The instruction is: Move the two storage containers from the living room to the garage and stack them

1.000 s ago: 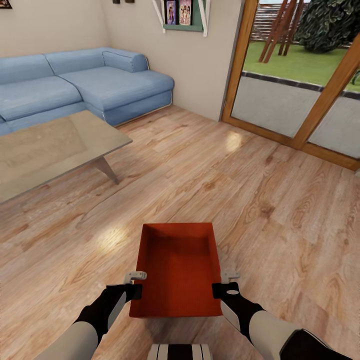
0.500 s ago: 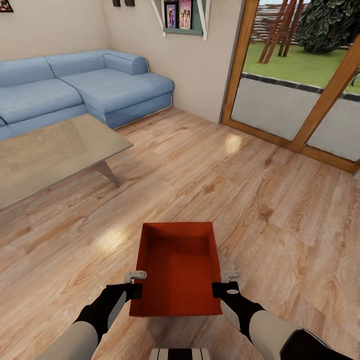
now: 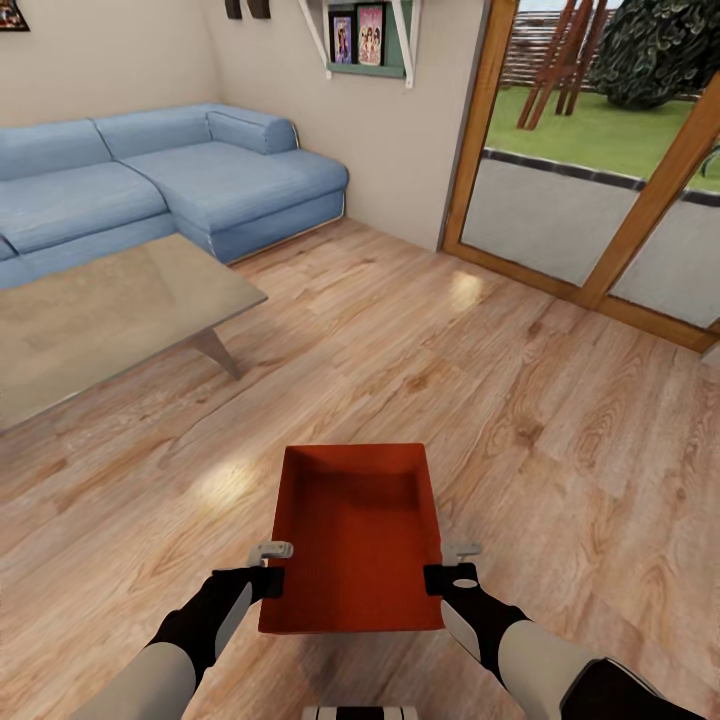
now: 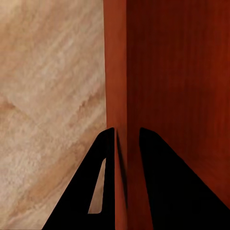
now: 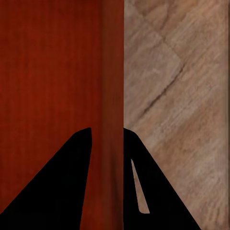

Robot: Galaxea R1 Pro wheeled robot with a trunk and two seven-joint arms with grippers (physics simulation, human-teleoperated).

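I hold one bin [image 3: 355, 540] in front of me above the wood floor [image 3: 520, 400] of the living room, left gripper [image 4: 127, 143] and right gripper [image 5: 106, 139] each pinching a side wall, seemingly firmly, so I should drive to the garage smoothly, arms level.

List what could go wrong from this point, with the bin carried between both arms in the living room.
1. The storage container is held only by thin pinches on its side walls, left gripper and right gripper; a jolt could let it slip or tilt.
2. The coffee table juts out on the left; a tight turn might clip it.
3. The glass doors stand ahead on the right.
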